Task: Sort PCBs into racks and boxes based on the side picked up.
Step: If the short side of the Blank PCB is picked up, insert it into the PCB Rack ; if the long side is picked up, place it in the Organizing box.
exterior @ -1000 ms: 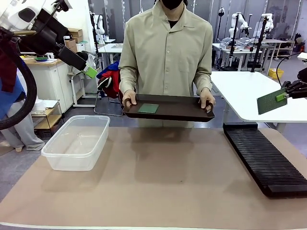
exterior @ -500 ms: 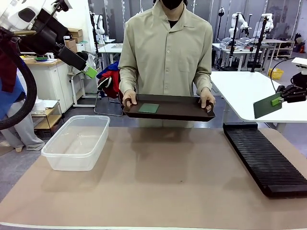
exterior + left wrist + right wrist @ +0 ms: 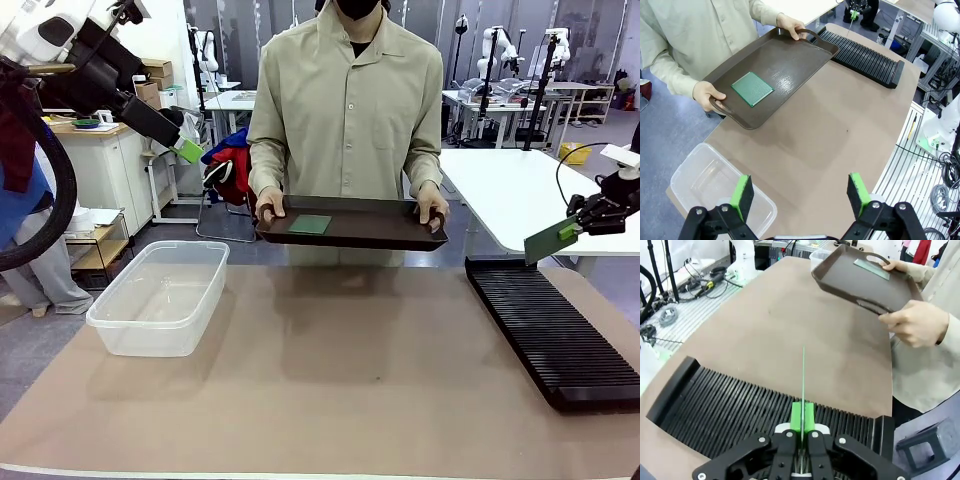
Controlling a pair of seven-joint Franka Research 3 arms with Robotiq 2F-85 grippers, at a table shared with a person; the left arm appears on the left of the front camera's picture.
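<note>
Right gripper (image 3: 572, 230) holds PCB (image 3: 549, 242) above rack (image 3: 552, 328)

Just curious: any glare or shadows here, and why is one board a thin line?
Left wrist view: light glints off the tray beside the flat PCB. Front view: the tray casts a shadow on the table. Right wrist view: the right gripper grips the held PCB edge-on, hence the line.

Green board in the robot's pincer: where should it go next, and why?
Probably straight down into a slot. The right pincer holds the board edge-on above the black rack, not yet in it.
</note>
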